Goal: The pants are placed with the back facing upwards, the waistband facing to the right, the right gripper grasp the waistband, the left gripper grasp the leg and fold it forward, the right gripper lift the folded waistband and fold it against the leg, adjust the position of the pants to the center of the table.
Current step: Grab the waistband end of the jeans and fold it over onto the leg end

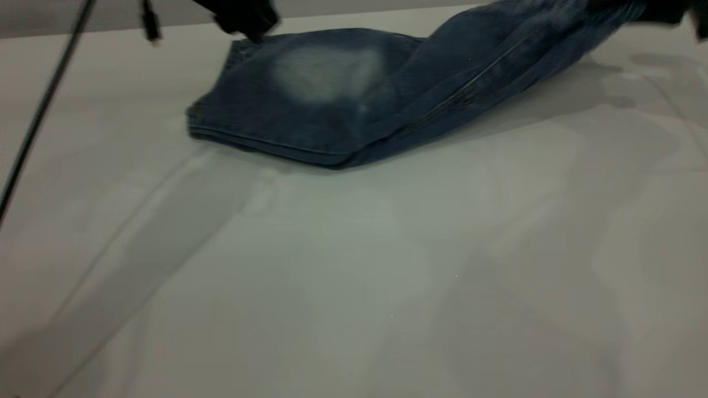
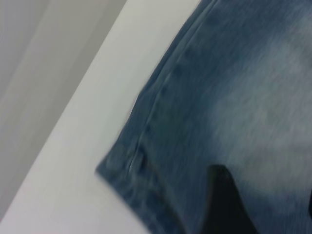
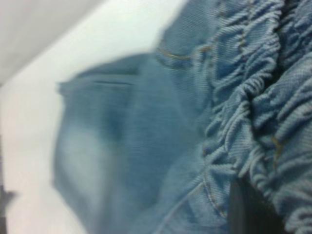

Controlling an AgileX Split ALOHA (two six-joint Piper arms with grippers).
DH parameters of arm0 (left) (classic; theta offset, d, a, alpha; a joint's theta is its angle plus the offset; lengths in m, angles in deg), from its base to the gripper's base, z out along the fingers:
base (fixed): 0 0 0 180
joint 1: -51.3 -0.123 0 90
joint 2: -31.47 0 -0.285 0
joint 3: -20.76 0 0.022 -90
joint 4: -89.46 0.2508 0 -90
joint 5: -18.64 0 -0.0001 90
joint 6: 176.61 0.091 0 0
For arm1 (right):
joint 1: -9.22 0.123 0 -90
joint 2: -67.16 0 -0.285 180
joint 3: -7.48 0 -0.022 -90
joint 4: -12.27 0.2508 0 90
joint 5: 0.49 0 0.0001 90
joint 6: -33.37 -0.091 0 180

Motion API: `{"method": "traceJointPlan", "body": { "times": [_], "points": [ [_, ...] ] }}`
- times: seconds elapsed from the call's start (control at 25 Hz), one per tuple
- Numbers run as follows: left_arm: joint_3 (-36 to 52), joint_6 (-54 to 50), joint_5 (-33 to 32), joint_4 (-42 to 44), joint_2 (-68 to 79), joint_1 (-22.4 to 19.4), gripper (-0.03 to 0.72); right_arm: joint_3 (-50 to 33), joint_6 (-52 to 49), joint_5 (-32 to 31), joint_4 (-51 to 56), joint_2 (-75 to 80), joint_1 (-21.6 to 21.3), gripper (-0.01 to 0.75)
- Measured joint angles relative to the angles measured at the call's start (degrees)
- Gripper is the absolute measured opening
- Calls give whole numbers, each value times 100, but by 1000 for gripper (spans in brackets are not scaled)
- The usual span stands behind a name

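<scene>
1. Pants (image 1: pixel 332 99): folded lengthwise, lying at 12 o'clock on the table (image 1: pixel 354 265) in the exterior view; leg hems stacked toward 9 o'clock, one pale faded patch facing up.
2. Waistband (image 3: pixel 258 107): raised off the tabletop toward 2 o'clock in the exterior view, denim sloping up from the flat legs to the frame's upper right corner; in the right wrist view, gathered ruched elastic bunched close to the lens.
3. Right gripper (image 1: pixel 672 12): only a dark shape at the 2 o'clock corner of the exterior view, at the lifted waistband end; one dark finger (image 3: pixel 248 209) lying against the ruched band in the right wrist view. Fingers apparently pinching the band; the actual grip hidden by cloth.
4. Left gripper (image 1: pixel 243 19): dark, blurred, at 11 o'clock, just above the far hem corner of the upper leg (image 1: pixel 287 94); one dark finger (image 2: pixel 224 204) over the faded denim in the left wrist view. Spread or pressed together: cannot tell.
5. Cable (image 1: pixel 38 110): thin, dark, slanting across the 9 to 10 o'clock edge of the exterior view, well apart from the pants.
</scene>
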Motion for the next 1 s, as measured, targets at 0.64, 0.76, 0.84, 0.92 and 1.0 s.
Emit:
{"method": "traceJointPlan", "body": {
  "times": [0.64, 0.76, 0.84, 0.92, 1.0],
  "points": [
    [-1453, -948, 1167, -15, 1865, 1033, 377, 0, 4, -1165, 372, -855, 74, 108],
    [-1692, -1186, 1162, -15, 2089, 1153, 377, 0, 25, -1271, 439, -859, 182, 108],
    [-1790, -1293, 1169, -15, 2208, 1254, 377, 0, 91, -1315, 528, -859, 249, 108],
    [-1800, -1404, 1274, -15, 2295, 1357, 377, 0, 149, -1344, 557, -874, 339, 108],
    [-1800, -1523, 1341, -15, 2366, 1468, 375, 0, 174, -1366, 564, -886, 427, 108]
  ]
}}
